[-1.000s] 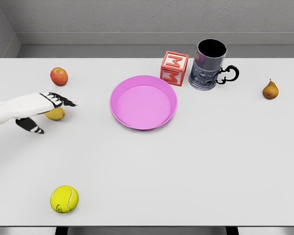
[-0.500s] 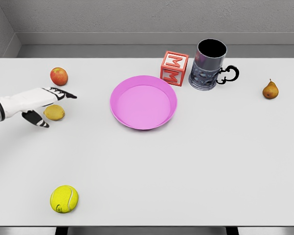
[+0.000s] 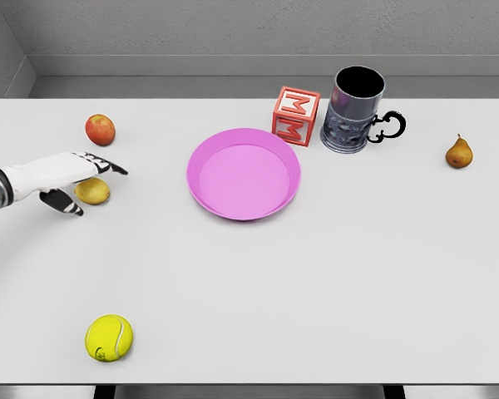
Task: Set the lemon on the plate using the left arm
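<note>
- left hand (image 3: 66,176) open around lemon (image 3: 92,191), fingers above, thumb beside it, nothing gripped
- hand has moved forward slightly since a second ago; lemon unmoved on table (image 3: 258,291)
- grasp pending; plate (image 3: 244,174) well apart, to the right

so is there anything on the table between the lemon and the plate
No. In the head view the table is bare between the lemon and the pink plate; only the left hand is at the lemon.

The left arm gets chopped off by the left edge, so only the forearm and left hand (image 3: 62,179) show. Its fingers cover the top of the lemon (image 3: 92,192). The table (image 3: 333,283) ends just above the bottom.
</note>
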Robot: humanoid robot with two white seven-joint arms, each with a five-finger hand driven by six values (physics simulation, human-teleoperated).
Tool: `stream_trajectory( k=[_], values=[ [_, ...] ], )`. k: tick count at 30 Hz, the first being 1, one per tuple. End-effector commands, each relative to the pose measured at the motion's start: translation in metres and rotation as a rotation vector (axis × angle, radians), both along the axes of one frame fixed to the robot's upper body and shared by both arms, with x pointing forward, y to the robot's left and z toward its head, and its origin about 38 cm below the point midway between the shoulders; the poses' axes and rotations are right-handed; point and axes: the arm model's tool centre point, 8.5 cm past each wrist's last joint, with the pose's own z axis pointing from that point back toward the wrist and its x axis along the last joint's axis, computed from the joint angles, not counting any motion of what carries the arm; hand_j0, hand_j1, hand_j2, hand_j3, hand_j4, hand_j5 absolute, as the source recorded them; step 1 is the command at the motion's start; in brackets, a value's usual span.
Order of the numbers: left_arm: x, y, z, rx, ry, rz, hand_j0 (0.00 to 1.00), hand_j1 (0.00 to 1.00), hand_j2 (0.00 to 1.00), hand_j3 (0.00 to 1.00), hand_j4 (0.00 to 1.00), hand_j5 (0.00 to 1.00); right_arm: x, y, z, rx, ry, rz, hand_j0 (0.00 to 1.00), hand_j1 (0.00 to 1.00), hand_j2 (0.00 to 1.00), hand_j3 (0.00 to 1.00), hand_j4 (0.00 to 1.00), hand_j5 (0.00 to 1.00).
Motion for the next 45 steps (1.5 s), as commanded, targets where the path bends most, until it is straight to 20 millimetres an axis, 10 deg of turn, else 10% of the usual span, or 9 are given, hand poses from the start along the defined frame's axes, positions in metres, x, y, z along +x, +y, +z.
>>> stream_trajectory(
  k=[1,18,45],
  values=[
    [0.0,-0.001,0.001,-0.003,-0.002,-0.007,0.75,0.75,0.75,0.75,0.75,0.75,0.0,0.0,0.0,0.0,0.0,0.0,1.0,1.0,1.0,1.0,1.0,1.0],
    [-0.004,-0.005,0.0,-0.006,-0.006,-0.058,0.44,0.44,0.44,0.44,0.44,0.44,0.0,0.0,0.0,0.0,0.0,0.0,1.0,1.0,1.0,1.0,1.0,1.0],
    [-0.005,-0.05,0.053,-0.048,-0.153,-0.186,0.4,0.4,0.4,0.4,0.4,0.4,0.0,0.0,0.0,0.0,0.0,0.0,1.0,1.0,1.0,1.0,1.0,1.0]
  ],
)
